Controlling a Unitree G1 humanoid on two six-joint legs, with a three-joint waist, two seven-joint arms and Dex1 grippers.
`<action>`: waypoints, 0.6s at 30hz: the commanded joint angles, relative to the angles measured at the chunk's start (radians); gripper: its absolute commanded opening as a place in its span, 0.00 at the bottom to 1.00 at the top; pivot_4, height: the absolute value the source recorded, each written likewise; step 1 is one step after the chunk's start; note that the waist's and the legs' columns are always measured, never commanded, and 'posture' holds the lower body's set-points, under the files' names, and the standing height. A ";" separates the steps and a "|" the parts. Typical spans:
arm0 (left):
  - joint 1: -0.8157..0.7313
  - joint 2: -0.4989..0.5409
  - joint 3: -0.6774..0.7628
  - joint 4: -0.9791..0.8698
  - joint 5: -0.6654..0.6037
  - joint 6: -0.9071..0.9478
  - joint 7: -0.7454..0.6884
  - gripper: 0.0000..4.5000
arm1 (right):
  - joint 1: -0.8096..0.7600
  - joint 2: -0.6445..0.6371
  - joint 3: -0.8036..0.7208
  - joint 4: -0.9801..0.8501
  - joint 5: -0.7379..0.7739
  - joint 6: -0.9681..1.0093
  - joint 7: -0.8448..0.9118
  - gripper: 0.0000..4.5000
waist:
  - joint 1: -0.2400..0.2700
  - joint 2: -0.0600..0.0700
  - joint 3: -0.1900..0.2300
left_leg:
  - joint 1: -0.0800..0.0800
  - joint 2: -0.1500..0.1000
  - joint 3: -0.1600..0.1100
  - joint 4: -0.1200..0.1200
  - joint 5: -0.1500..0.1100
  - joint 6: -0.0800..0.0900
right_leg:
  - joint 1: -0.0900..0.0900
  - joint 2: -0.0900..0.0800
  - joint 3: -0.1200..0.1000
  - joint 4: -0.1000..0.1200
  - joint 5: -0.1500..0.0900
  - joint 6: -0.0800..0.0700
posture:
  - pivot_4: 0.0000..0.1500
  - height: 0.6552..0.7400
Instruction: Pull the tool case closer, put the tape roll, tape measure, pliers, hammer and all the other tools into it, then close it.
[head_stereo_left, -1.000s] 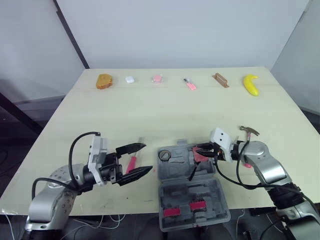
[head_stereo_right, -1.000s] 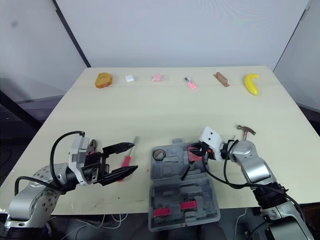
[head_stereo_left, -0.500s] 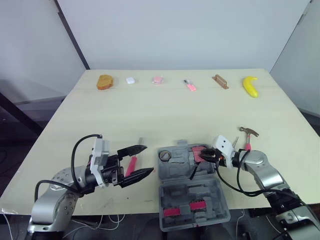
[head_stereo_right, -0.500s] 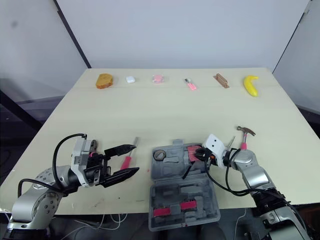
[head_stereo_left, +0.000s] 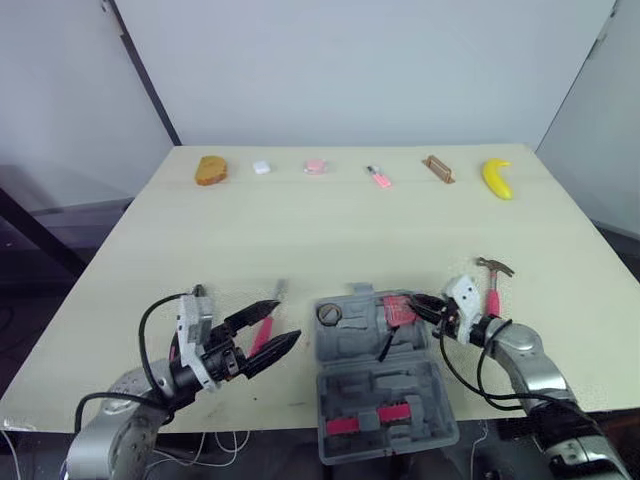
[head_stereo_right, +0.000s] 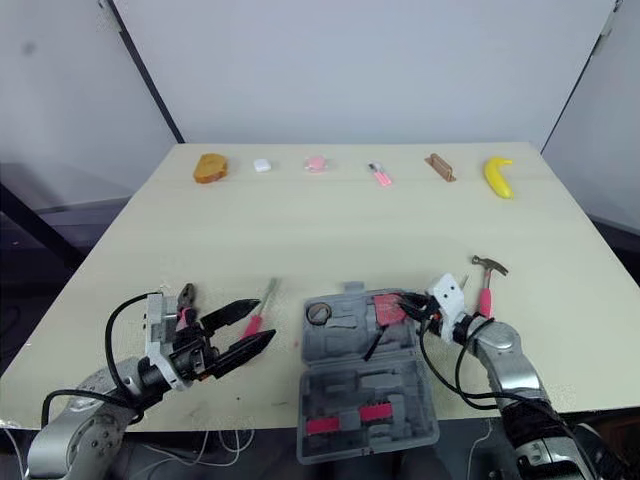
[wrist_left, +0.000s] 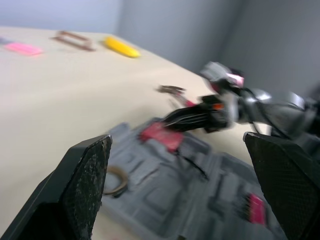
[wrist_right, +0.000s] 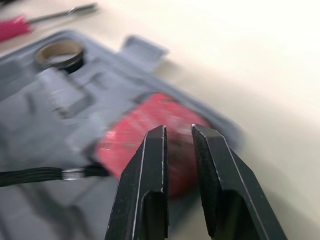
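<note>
The grey tool case (head_stereo_left: 352, 348) lies open at the table's front edge. Its far half holds the brown tape roll (head_stereo_left: 330, 313) and the red tape measure (head_stereo_left: 398, 310). My right gripper (head_stereo_left: 418, 304) sits just right of the tape measure, fingers a narrow gap apart with nothing between them (wrist_right: 179, 129). My left gripper (head_stereo_left: 288, 321) hovers wide open left of the case, over the pink-handled screwdriver (head_stereo_left: 264, 328). The pliers (head_stereo_right: 185, 295) lie by my left wrist. The hammer (head_stereo_left: 493, 280) rests right of the case. A black strap (wrist_right: 40, 175) trails from the tape measure.
Along the far edge stand a brown bread-like piece (head_stereo_left: 210, 169), a small white item (head_stereo_left: 261, 167), two pink items (head_stereo_left: 314, 166) (head_stereo_left: 378, 177), a brown block (head_stereo_left: 437, 167) and a banana (head_stereo_left: 497, 178). The case overhangs the front table edge.
My right gripper has drawn back to the right off the tape measure, which stays in the case. My left arm has sunk a little toward the front edge, still open. The camera has shifted slightly.
</note>
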 joint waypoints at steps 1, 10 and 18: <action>0.046 -0.019 0.091 -0.020 -0.041 -0.015 0.048 1.00 | 0.054 -0.029 -0.055 -0.157 0.097 0.020 0.051 0.19 | 0.000 0.000 0.000 | -0.002 0.000 0.000 0.000 0.000 0.000 | -0.003 0.001 0.000 0.000 0.000 0.000 | 1.00 1.00; 0.406 -0.101 0.270 -0.247 -0.112 -0.016 0.146 1.00 | 0.482 -0.161 -0.282 -0.430 0.217 -0.014 0.083 0.93 | 0.007 -0.001 0.001 | -0.014 -0.001 0.000 0.001 0.000 0.000 | -0.011 -0.006 0.000 -0.003 -0.001 0.000 | 1.00 1.00; 0.535 -0.109 0.367 -0.173 -0.107 -0.037 0.124 1.00 | 0.837 -0.184 -0.539 -0.534 0.325 -0.033 0.117 1.00 | 0.005 -0.001 0.002 | -0.011 0.002 0.001 0.001 0.000 0.000 | -0.010 -0.002 0.002 -0.005 -0.007 0.002 | 1.00 1.00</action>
